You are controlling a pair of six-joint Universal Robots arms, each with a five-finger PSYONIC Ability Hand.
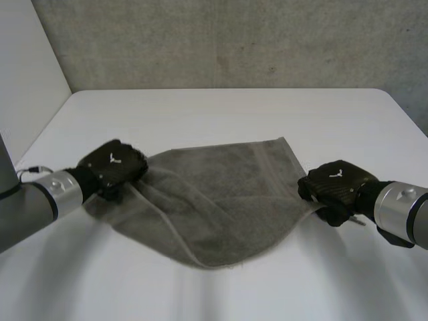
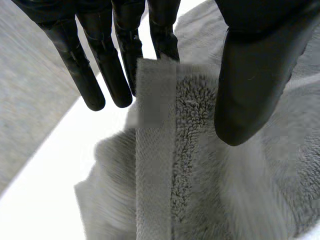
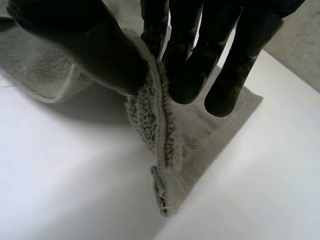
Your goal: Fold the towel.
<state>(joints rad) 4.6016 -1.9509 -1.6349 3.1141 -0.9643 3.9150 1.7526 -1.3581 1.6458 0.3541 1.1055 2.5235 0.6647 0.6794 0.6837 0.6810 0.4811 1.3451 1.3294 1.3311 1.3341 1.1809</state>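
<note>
A grey towel (image 1: 221,194) lies crumpled on the white table (image 1: 234,114), stretched between my two hands. My left hand (image 1: 114,167) is at the towel's left corner. In the left wrist view the banded edge of the towel (image 2: 155,150) rises between the straight fingers (image 2: 100,65) and the thumb (image 2: 250,90), which hold it loosely. My right hand (image 1: 338,187) is at the towel's right corner. There the thumb (image 3: 85,45) and fingers (image 3: 190,55) pinch a raised fold of the towel (image 3: 165,130), lifting it off the table.
A grey wall runs behind the table's far edge, and a white panel (image 1: 27,73) stands at the left. Bare tabletop lies in front of the towel and beyond it.
</note>
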